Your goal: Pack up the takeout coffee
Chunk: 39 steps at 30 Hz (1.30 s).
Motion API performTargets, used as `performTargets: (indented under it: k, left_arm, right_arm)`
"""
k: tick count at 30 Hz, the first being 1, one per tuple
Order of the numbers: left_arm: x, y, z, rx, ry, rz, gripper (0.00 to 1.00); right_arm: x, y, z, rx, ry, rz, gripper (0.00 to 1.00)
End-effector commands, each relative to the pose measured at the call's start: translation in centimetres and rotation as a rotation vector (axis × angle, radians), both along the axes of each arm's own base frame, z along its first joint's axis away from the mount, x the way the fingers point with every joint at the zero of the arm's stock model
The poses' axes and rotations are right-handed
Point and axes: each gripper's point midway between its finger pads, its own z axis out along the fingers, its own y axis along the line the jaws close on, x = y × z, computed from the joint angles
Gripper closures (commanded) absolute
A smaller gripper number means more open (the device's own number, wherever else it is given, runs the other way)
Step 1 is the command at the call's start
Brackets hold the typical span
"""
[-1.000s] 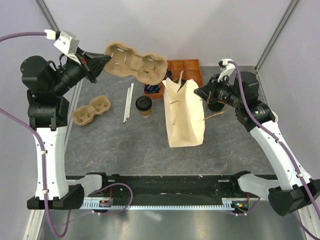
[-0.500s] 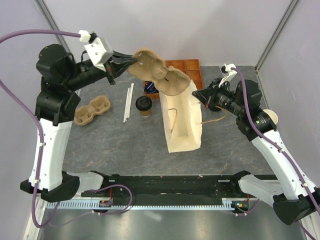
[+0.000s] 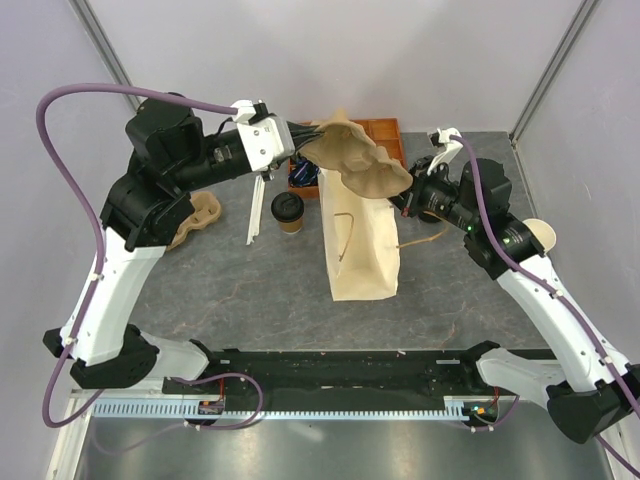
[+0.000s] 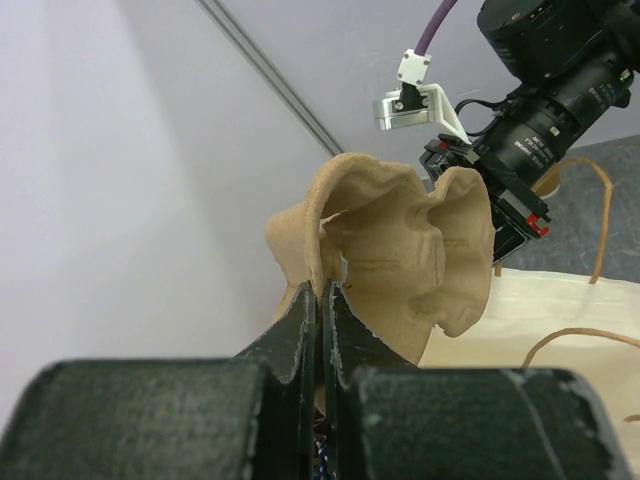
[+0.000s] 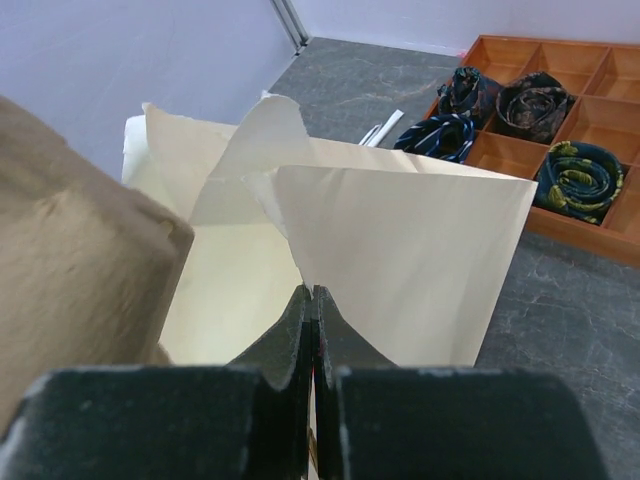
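The takeout coffee [image 3: 288,211], a small tan cup with a black lid, stands on the table left of the cream paper bag [image 3: 362,250]. My left gripper [image 3: 306,134] is shut on the rim of a brown pulp cup carrier [image 3: 358,162] and holds it tilted over the bag's open mouth. In the left wrist view my gripper [image 4: 323,289] pinches the carrier's [image 4: 410,255] edge. My right gripper [image 3: 402,200] is shut on the bag's far-right rim. In the right wrist view my gripper [image 5: 313,293] clamps the bag [image 5: 410,255], with the carrier [image 5: 70,270] at the left.
A second pulp carrier [image 3: 200,212] lies at the left, partly behind my left arm. White straws [image 3: 254,218] lie beside the coffee. A wooden tray [image 3: 382,134] with rolled ties [image 5: 578,172] sits behind the bag. A lidless tan cup [image 3: 541,234] stands at the far right.
My left arm has swung the carrier to the right, from the back left to over the bag's mouth. My right gripper still holds the bag's rim, and the bag now stands narrower.
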Motion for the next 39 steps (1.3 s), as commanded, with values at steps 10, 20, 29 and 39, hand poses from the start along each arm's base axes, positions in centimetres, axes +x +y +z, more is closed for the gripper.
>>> performTargets:
  k: [10, 20, 29, 39]
  left_arm:
    - [-0.5, 2.6, -5.1, 0.204, -0.047, 0.106, 0.98]
    - [-0.3, 4.0, -6.5, 0.381, -0.185, 0.169, 0.98]
    - [-1.6, -1.4, -9.9, 0.537, -0.256, 0.129, 0.98]
    - [-2.8, -3.7, -8.8, 0.488, -0.328, 0.217, 0.98]
  right_arm:
    - [-0.3, -0.7, 3.7, 0.021, -0.108, -0.032, 1.00]
    - [-0.7, 0.1, 3.9, 0.039, -0.113, 0.008, 1.00]
    - [-1.4, 0.2, 4.3, 0.076, -0.097, -0.017, 1.00]
    - [-1.3, -1.2, 2.5, 0.068, -0.021, -0.112, 1.00]
